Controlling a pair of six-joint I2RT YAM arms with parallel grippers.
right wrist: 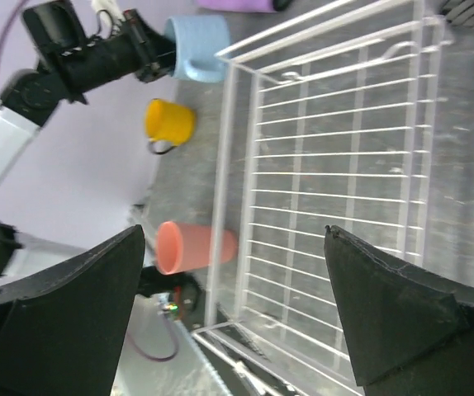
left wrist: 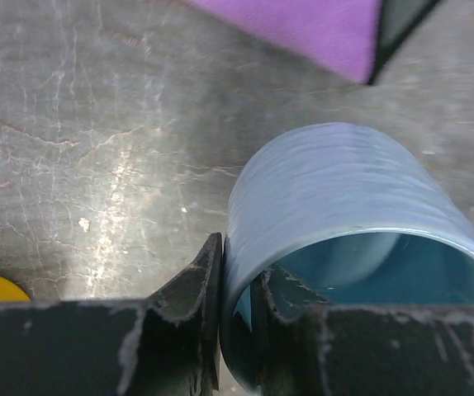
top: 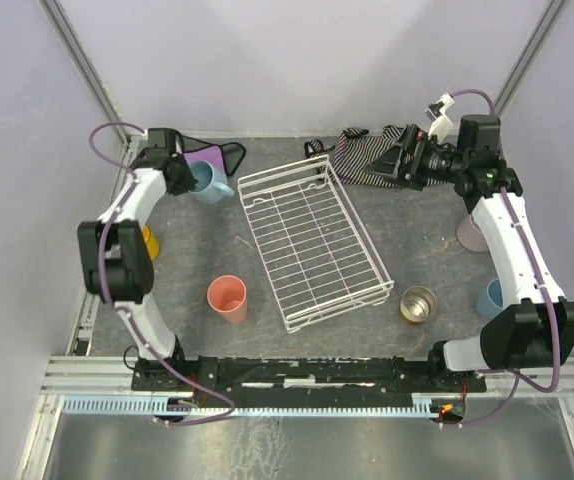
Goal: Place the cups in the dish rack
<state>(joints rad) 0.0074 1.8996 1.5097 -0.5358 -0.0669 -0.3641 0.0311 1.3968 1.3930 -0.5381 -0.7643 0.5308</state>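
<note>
My left gripper is shut on the rim of the light blue mug at the far left, one finger outside the wall and one inside. The white wire dish rack lies empty in the middle. Beyond its far right corner my right gripper hangs open, holding nothing. On the table stand a salmon tumbler, a yellow mug, a metal cup, a blue tumbler and a pale pink mug.
A purple cloth lies just behind the light blue mug. A striped cloth is bunched at the back, under the right gripper. Lilac walls close in the left, back and right sides.
</note>
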